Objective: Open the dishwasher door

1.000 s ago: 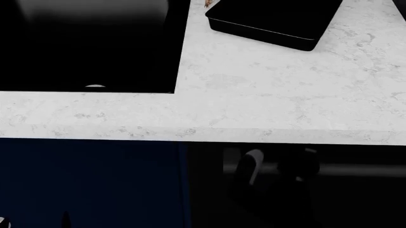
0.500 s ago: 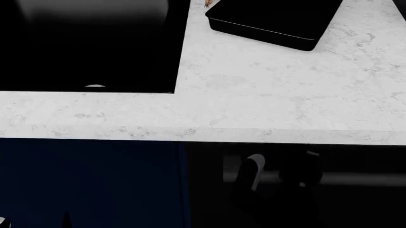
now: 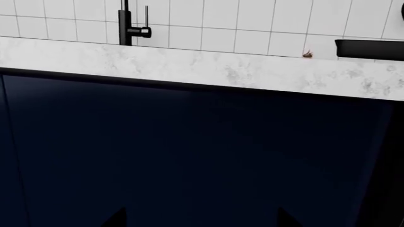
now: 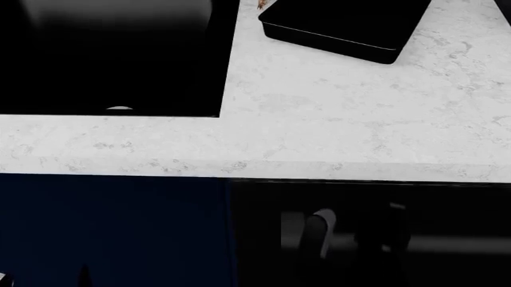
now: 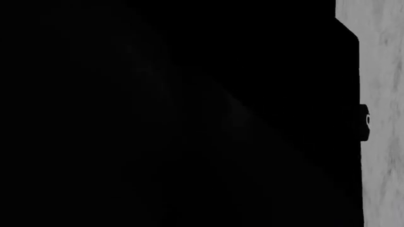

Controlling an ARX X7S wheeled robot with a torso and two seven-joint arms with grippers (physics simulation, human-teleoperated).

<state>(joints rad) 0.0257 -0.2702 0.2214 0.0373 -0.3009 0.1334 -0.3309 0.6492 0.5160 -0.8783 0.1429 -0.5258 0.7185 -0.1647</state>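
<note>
- Nearest in the head view, below the counter edge, the dishwasher door (image 4: 264,239) is seen as a glossy black panel on the right side of the lower front, with its dark grey bar handle (image 4: 463,244) running across near its top.
- The right gripper (image 4: 355,236) is seen at that handle, one pale-tipped finger (image 4: 322,226) and a darker finger showing either side of the bar; whether the bar is actually clamped cannot be told, as black lies on black there.
- The right wrist view is filled almost wholly by a black surface, with a strip of pale marbled stone along one edge; nothing of the jaws can be made out in it.
- Just beside the door, to the left, a navy blue cabinet front (image 4: 112,233) is seen; the same blue panel (image 3: 189,156) fills most of the left wrist view.
- Two dark finger tips of the left gripper (image 3: 200,218) are seen at that picture's edge, set well apart, with nothing between them.
- Above the fronts, a white marbled countertop (image 4: 335,119) is spread across the head view.
- Set into it on the left is a black sink (image 4: 112,60).
- Farther back on the right, a shallow black tray is stood on the stone, with a small orange-brown speck (image 4: 261,4) beside its corner.
- In the left wrist view a black tap (image 3: 129,26) is seen rising behind the counter, and a white tiled wall (image 3: 252,23) closes the room.
</note>
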